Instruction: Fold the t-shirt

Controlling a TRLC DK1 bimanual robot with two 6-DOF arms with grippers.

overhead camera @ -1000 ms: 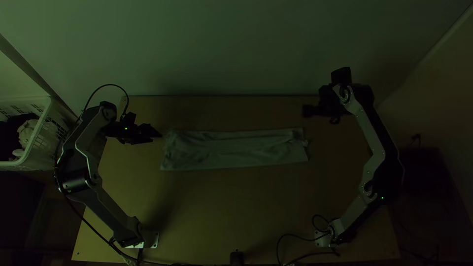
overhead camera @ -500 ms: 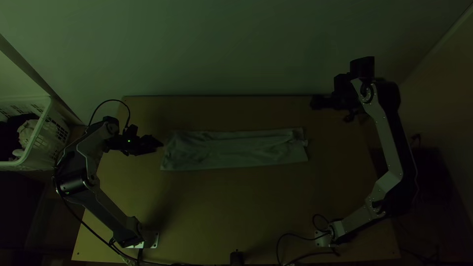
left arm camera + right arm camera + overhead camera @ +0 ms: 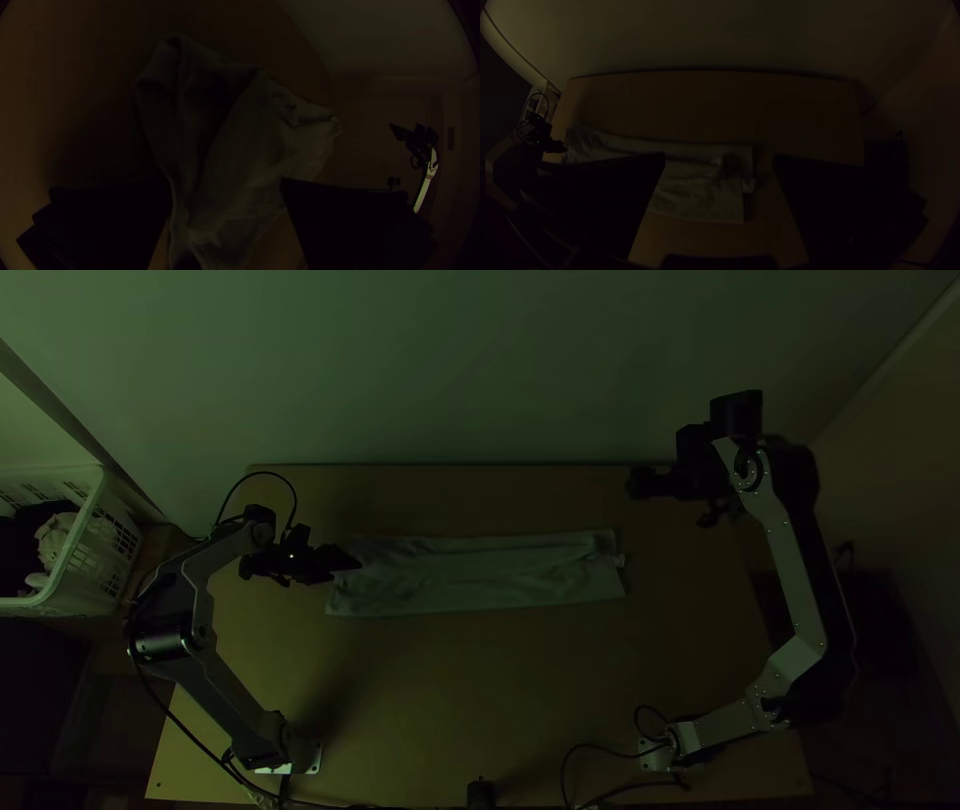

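T-shirt lies in 1 long strip.

Two robot arms, one left gripper, one right gripper, one t-shirt, one wooden table, one plastic basket and apparently one small black device.

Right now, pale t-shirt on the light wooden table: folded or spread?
Folded: the pale t-shirt lies in a long, narrow, wrinkled strip across the light wooden table.

A flat, light wooden table carries a long, rumpled strip of pale cloth t-shirt and, at its near edge, a small black object.
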